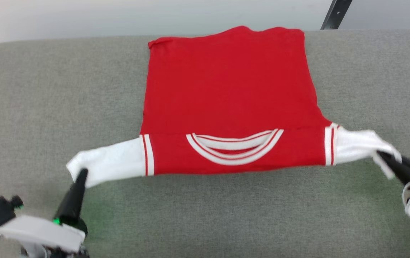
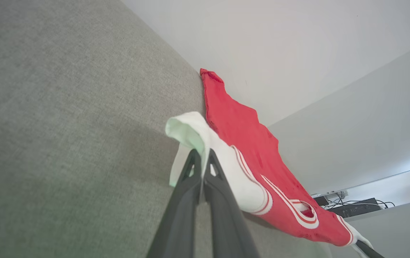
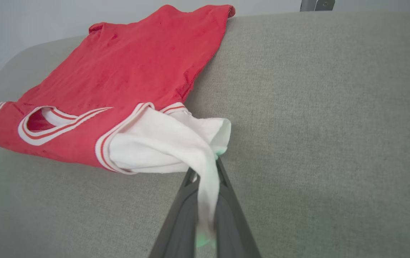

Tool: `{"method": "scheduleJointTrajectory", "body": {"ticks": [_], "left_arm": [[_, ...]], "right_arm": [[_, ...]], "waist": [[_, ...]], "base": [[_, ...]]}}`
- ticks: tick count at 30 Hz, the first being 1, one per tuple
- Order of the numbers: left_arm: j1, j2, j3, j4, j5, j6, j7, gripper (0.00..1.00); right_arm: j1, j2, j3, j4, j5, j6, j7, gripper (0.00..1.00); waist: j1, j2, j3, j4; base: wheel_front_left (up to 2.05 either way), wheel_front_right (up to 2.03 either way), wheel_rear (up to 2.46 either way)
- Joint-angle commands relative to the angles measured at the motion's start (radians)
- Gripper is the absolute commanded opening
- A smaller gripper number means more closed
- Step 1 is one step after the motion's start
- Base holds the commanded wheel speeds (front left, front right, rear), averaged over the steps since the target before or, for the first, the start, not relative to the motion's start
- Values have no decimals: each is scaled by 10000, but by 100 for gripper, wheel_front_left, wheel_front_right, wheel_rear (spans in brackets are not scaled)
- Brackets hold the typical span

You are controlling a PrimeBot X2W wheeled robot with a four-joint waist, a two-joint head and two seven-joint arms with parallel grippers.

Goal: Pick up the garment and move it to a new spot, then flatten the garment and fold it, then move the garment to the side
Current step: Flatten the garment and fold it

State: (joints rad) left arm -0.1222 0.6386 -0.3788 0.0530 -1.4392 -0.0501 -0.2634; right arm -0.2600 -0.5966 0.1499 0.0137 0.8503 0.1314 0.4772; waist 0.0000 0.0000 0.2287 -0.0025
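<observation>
We have the shirt (image 1: 226, 89) spread on the grey surface (image 1: 29, 107), back side up, collar (image 1: 234, 147) toward us and hem (image 1: 226, 32) at the far edge, where it just reaches the rim. It is held by both white sleeves and pulled taut between them.

Our left gripper (image 1: 82, 174) is clamped on the end of the left sleeve (image 1: 111, 161). In the left wrist view the two dark fingers (image 2: 187, 186) meet with the cloth pinched at their tips.

Our right gripper (image 1: 380, 154) is clamped on the right sleeve (image 1: 355, 145) — in the right wrist view a strip of white cloth runs down between its fingers (image 3: 230, 200).

The shoulder edge sits a little off the surface, with a shadow under it — the red body beyond lies flat.

A dark post (image 1: 335, 14) stands behind the far right edge.
</observation>
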Motion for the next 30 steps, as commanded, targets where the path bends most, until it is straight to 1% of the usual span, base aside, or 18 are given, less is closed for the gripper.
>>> {"method": "scheduleJointTrajectory", "body": {"ticks": [1,5,11,17,20,22,24,27,30], "left_arm": [[207,0,60,-74,74,50,-11,0],[1134,-240,389,-593,89,230,-9,0],[2468,-487,1116,-1174,231,469,-10,0],[3550,-330,1493,-2117,453,867,-11,0],[3689,-235,1448,-2323,565,1048,13,0],[3561,-126,1308,-2222,849,1216,89,0],[3317,120,1030,-1948,1490,1554,178,0],[2819,277,476,-1423,2452,2002,312,0],[2303,348,-116,-915,3243,2315,564,0]], "right_arm": [[223,97,-142,-124,-90,-15,85,0],[1203,427,-779,-920,-364,-15,723,0],[2313,705,-1375,-1944,-640,-15,1589,0],[3068,984,-1845,-2670,-809,-15,2272,0],[3244,1201,-1987,-2893,-902,-15,2468,0],[3257,1244,-1968,-2919,-1036,-15,2573,0],[3148,1198,-1800,-2811,-1228,-15,2668,0],[2884,1144,-1453,-2530,-1522,-15,2726,0],[2592,958,-902,-2133,-1838,-15,2685,0]], "waist": [[0,0,-58,-43],[0,0,-129,-66],[0,0,-245,-146],[0,0,-180,-187],[0,0,-108,-153],[0,0,-56,-132],[0,0,16,-114],[0,0,122,-103],[0,0,205,-88]], "base": [[0,0,0],[0,0,0],[0,0,0],[0,0,0],[0,0,0],[0,0,0],[0,0,0],[0,0,0],[0,0,0]]}}
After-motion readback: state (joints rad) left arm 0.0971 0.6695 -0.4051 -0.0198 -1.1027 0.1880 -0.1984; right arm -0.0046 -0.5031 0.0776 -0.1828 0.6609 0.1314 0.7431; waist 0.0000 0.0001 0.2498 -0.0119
